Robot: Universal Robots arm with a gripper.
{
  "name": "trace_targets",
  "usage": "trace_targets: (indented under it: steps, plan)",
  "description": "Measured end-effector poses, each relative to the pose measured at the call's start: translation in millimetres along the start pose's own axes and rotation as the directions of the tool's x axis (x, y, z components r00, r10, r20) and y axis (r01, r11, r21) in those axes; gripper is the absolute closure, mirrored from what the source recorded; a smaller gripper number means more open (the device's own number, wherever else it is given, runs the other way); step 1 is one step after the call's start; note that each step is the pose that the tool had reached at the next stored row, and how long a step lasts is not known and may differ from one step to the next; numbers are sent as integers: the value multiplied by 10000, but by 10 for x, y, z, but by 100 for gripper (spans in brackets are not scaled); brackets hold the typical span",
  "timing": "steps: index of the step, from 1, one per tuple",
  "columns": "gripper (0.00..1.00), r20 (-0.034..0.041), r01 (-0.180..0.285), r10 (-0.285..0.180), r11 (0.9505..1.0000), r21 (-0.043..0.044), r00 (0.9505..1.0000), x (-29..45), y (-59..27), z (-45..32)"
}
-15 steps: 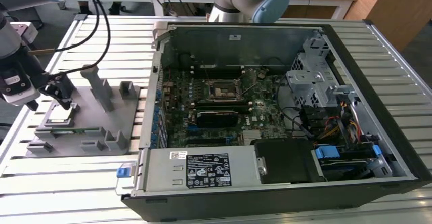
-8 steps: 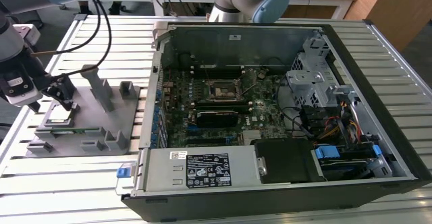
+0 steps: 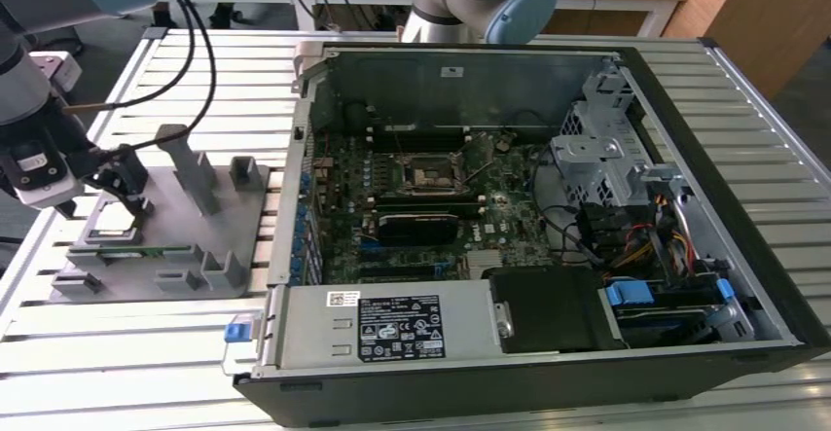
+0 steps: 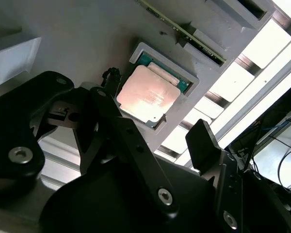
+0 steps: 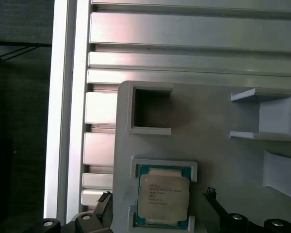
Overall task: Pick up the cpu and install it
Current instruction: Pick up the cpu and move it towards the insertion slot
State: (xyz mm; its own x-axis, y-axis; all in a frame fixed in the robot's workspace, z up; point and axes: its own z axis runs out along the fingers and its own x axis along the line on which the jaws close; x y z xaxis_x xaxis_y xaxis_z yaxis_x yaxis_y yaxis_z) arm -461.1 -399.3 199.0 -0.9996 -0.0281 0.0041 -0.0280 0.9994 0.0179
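Cpu sits flat in its pocket on grey tray, at the exterior view's left of bench. End effector hangs just over it w/ fingers apart, one each side.

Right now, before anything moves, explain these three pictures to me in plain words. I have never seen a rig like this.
The machine is a robot arm with a two-fingered gripper at its end, at the exterior view's left. That picture comes from a camera off the arm; both wrist views come from cameras riding on the arm. On the slatted metal table lie a grey tray with raised blocks and an open computer case, its circuit board and black socket exposed. The cpu, a flat square chip with a metal top, rests in a recess of the tray. The gripper hangs right over it, open, a finger on either side. Nothing is held; the chip is not yet picked up.
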Motion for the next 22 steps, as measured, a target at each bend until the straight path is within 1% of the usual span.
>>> trace_targets:
  steps: [4, 9, 17, 22]
  plan:
    - [19, 5, -98, 98, 10000, -2, 10000, -1, 0, 20]
    - [19, 4, -111, 111, 9999, -1, 9999, -2, 2, 60]
    - [19, 5, -171, 171, 9999, -2, 9999, -42, 13, 107]
    - [19, 5, -179, 179, 9998, -2, 9998, -44, 12, 137]
